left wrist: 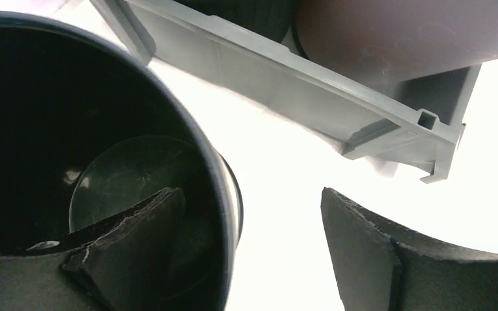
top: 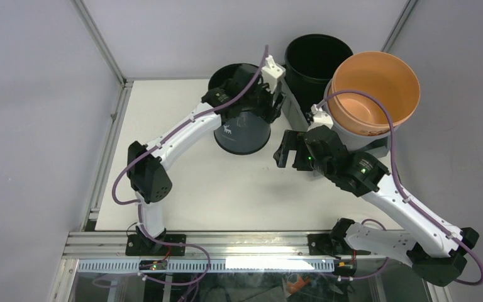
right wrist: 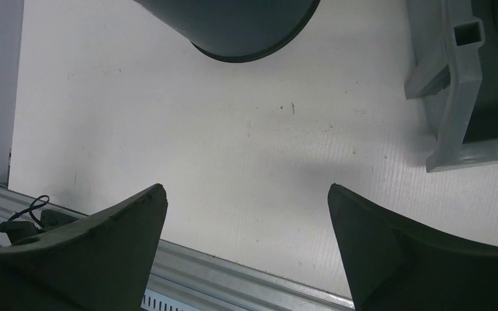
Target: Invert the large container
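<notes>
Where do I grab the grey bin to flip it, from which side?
I'd take the large container by its lipped rim at the exposed corner, right gripper coming from the table side: the lip juts out like a ledge. The orange bucket and black bucket crowd the rest.

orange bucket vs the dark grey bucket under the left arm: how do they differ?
Place: the orange bucket stands in the large container; the dark grey bucket stands alone on the table. Contact: the left end effector straddles the dark grey bucket's rim, jaws open; nothing holds the orange bucket. Both are round, upright, open-topped.
</notes>
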`<action>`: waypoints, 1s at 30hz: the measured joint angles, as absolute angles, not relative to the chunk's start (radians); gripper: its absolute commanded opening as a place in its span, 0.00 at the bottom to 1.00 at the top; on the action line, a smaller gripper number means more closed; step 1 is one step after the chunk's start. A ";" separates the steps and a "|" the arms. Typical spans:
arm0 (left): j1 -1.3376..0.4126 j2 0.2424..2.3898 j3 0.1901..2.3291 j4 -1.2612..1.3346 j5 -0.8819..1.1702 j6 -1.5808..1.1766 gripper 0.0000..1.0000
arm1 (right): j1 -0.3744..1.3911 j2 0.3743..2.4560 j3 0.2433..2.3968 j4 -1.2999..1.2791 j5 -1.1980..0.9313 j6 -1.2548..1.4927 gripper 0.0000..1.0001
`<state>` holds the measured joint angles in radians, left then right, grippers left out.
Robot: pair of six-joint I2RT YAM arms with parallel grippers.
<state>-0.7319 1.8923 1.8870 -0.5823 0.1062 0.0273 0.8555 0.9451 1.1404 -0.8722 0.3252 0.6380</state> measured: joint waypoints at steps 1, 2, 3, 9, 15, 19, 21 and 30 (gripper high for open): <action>-0.750 1.904 1.900 -0.592 0.080 0.039 0.73 | 0.855 0.945 1.140 -0.873 0.326 0.638 0.99; -0.764 1.913 1.911 -0.604 0.061 0.046 0.69 | 0.855 0.945 1.140 -0.875 0.326 0.638 0.99; -0.776 1.922 1.920 -0.612 0.044 0.053 0.66 | 0.855 0.945 1.140 -0.875 0.326 0.638 0.99; -0.796 1.948 1.950 -0.658 -0.028 0.073 0.36 | 0.855 0.945 1.140 -0.876 0.327 0.639 0.99; -0.788 1.951 1.961 -0.673 -0.070 0.074 0.00 | 0.855 0.948 1.140 -0.876 0.327 0.645 1.00; -0.788 1.951 1.962 -0.675 -0.087 0.048 0.00 | 0.855 0.954 1.140 -0.876 0.326 0.647 1.00; -0.785 1.951 1.963 -0.676 -0.087 0.036 0.00 | 0.855 0.955 1.140 -0.876 0.325 0.649 1.00; -0.757 1.846 1.932 -0.763 -0.060 -0.054 0.00 | 0.855 0.992 1.151 -0.821 0.264 0.648 1.00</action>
